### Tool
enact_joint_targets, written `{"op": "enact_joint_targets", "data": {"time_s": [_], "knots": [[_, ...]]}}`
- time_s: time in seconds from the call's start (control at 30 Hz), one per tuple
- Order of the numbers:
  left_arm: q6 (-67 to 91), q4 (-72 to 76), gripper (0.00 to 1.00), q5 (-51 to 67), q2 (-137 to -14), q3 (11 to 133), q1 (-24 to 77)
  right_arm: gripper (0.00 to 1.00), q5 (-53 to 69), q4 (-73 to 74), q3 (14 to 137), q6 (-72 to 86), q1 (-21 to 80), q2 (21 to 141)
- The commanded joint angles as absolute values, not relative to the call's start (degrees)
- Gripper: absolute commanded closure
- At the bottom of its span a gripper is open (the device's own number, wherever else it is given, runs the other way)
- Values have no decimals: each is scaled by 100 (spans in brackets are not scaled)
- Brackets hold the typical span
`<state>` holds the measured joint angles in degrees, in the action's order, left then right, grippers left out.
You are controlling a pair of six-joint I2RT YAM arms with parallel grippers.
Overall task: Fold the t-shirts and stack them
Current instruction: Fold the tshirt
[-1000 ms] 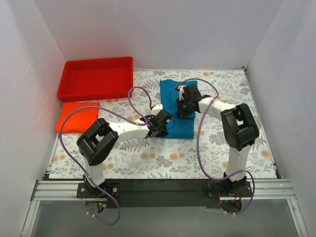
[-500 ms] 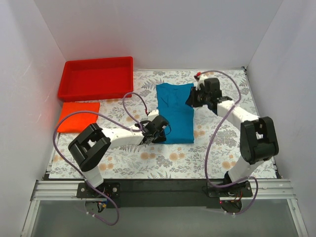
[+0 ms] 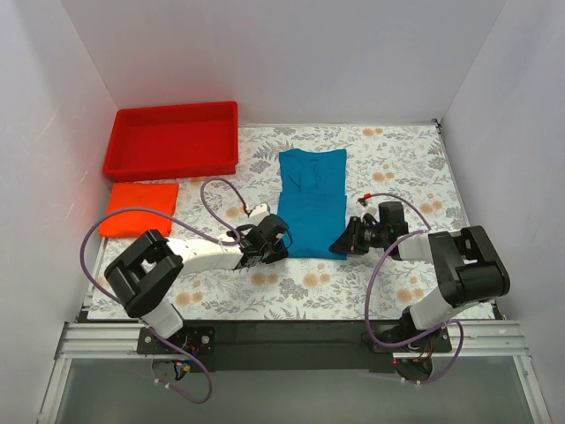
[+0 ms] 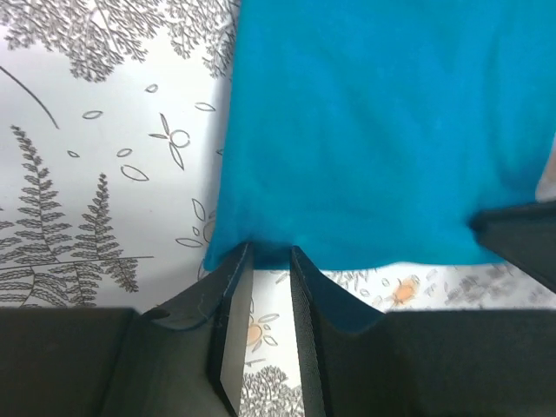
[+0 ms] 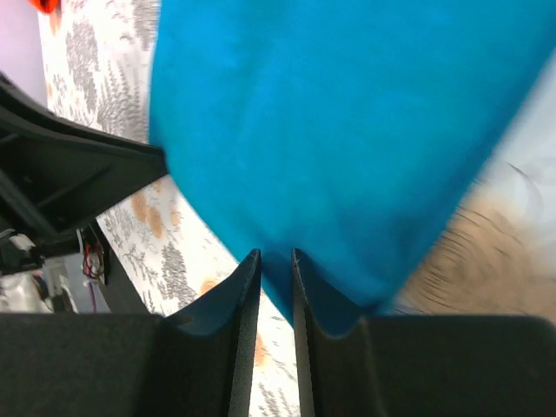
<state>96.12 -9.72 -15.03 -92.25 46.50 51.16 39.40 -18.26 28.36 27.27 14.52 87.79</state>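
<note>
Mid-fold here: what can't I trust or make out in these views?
- Whether the left gripper pinches the teal shirt: left wrist view, fingertips hide the contact.
- Same for the right gripper: right wrist view, partly blurred.
- Fold layers of the orange shirt: top view, too small.

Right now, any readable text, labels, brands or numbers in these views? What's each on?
No readable text in any view.
teal t-shirt: plain, no print or tag showing.
orange t-shirt: plain.
red tray: no label visible.
table cover: leaf and flower print only.
left arm, right arm: no marking legible at this size.
</note>
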Motion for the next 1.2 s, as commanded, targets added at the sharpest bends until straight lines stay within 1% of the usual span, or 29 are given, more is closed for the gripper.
{"op": "enact_joint_targets", "data": {"time_s": [0.0,0.07,0.17,0.37,0.47,0.57,0.6,0.8,0.87,0.93,1.03,1.1,1.17], "knots": [[10325,-1037,77,-1275,-9255,4125,5027,74,4184,-2460,2444,2909,995,9087],[10458,-1037,78,-1117,-9150,3921,5001,74,4166,-2487,2190,2804,801,9219],[10555,-1046,78,-950,-8948,3631,5001,74,4447,-2523,2013,2742,396,9167],[10547,-1116,78,-774,-8358,3489,5001,72,5123,-2505,1969,3015,316,8325],[10547,-1169,74,-703,-7990,3551,5010,70,5326,-2514,1969,3172,386,7902],[10512,-1160,70,-729,-7805,3708,5010,68,5353,-2601,2039,3287,702,7761],[10477,-1169,69,-764,-7805,3761,5010,68,5309,-2654,2074,3305,955,7769],[10485,-1204,64,-835,-7743,3753,5010,66,5011,-3408,2259,3542,2046,8533],[10512,-1300,61,-887,-7638,3692,5010,67,4826,-3620,2145,3717,2118,8963],[10547,-1475,59,-993,-7515,3613,5010,68,4343,-3630,2022,3831,2083,9253],[10564,-1686,55,-1177,-7208,3534,5010,69,4253,-3621,1820,3893,2004,9395],[10529,-1801,51,-1283,-7041,3533,5010,69,4429,-3604,1784,3964,2004,9238],[10425,-1994,47,-1406,-7031,3629,5010,69,4421,-3351,1775,4016,2004,8677]]}}
